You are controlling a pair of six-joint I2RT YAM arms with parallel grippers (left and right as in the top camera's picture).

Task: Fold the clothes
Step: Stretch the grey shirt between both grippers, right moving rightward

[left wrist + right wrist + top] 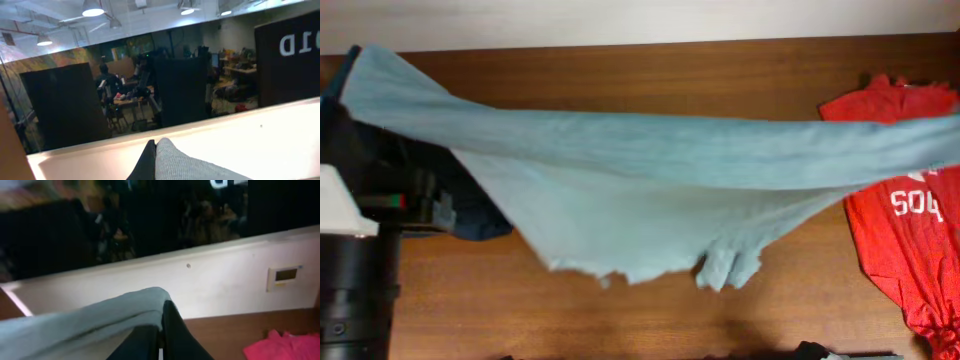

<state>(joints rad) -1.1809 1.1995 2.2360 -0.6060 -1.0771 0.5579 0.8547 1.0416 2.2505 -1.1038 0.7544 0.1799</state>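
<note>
A light blue-grey shirt point(650, 190) hangs in the air above the table, stretched from far left to far right, its lower edge drooping toward the front. My left gripper point(154, 150) is shut on one end of it, raised high at the left. My right gripper point(162, 314) is shut on the other end point(85, 322) at the right; it is outside the overhead view. A red shirt point(910, 210) with white print lies flat on the table at the right, partly under the stretched cloth. It also shows in the right wrist view point(285, 347).
The brown wooden table point(620, 70) runs the full width, with a pale wall behind. A dark blue garment point(475, 215) lies at the left by the left arm's black base point(355, 290). Dark items sit at the front edge point(810, 352).
</note>
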